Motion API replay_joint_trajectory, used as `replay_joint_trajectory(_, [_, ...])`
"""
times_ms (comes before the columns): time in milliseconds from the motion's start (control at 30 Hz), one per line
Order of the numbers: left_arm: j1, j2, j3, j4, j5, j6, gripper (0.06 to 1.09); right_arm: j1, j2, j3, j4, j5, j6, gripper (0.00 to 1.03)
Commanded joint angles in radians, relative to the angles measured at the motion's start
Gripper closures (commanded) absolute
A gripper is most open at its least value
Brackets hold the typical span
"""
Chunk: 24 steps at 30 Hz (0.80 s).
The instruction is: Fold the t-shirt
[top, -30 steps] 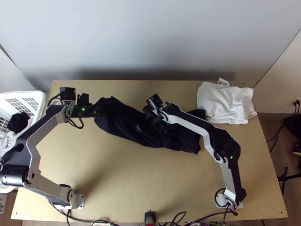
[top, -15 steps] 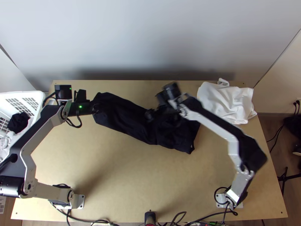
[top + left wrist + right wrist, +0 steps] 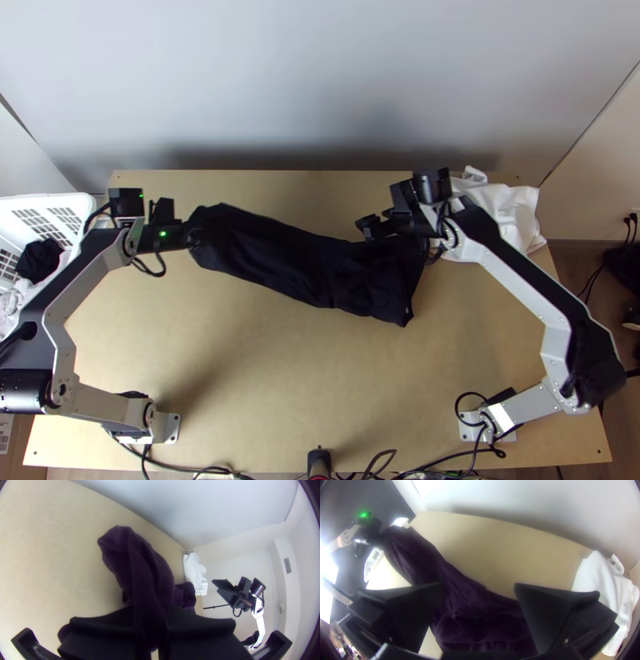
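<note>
We've got the t-shirt (image 3: 280, 260) bunched lengthwise across the bench (image 3: 240, 384) | our left gripper (image 3: 150, 613) clamps one end | our right gripper (image 3: 478, 586) is wide open over the other | no neat fold we can make out, so spreading plus folding's probably left

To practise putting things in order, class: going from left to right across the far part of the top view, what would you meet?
White basket → left gripper, its jaws on the t-shirt's end → dark t-shirt → white cloth.
</note>
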Motion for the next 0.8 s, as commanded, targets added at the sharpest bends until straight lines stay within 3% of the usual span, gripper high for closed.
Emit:
replay_joint_trajectory(0, [0.135,0.015,-0.053,-0.039,-0.009,0.111,1.05,-0.025,-0.053,-0.058,0.002,0.0,-0.001,0.05])
replay_joint_trajectory(433, [0.382,0.015,-0.08,-0.161,-0.009,0.311,1.05,-0.017,-0.059,-0.082,0.015,0.0,0.005,0.05])
replay_joint_trajectory(567, [0.403,0.044,-0.038,-0.244,-0.062,0.406,1.05,-0.012,-0.063,-0.087,0.015,0.0,0.01,0.05])
replay_joint_trajectory(767, [0.345,0.045,0.054,-0.296,-0.066,0.372,1.05,-0.002,-0.076,-0.114,0.031,0.002,0.021,0.05])
